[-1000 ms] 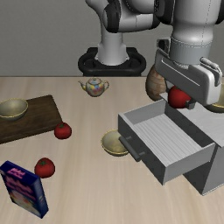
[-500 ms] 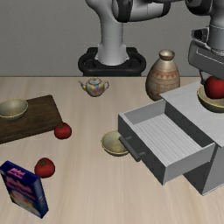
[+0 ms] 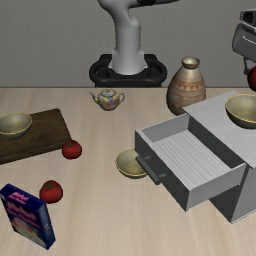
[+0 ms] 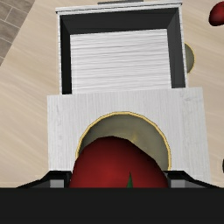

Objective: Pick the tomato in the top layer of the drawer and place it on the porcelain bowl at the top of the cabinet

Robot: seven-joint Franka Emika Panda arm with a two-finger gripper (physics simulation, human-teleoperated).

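Note:
My gripper (image 3: 250,62) hangs at the exterior view's right edge, above the cabinet, shut on a red tomato (image 3: 252,79). In the wrist view the tomato (image 4: 118,166) sits between both fingers of the gripper (image 4: 118,183), partly covering the porcelain bowl (image 4: 122,127) beneath it. That tan bowl (image 3: 243,110) stands on the white cabinet top (image 3: 205,122) and holds nothing. The tomato is held clear above the bowl. The top drawer (image 3: 190,160) is pulled out, its slatted floor (image 4: 122,61) bare.
A brown vase (image 3: 187,86) stands behind the cabinet. A second bowl (image 3: 130,163) lies beside the drawer front. Two more tomatoes (image 3: 72,150) (image 3: 52,191), a teapot (image 3: 107,99), a blue box (image 3: 28,213) and a wooden board (image 3: 40,140) with a bowl (image 3: 14,124) sit on the exterior view's left.
My hand carried the tomato from over the drawer to above the cabinet-top bowl, then rose and shifted toward the exterior view's right edge. Nothing else moved.

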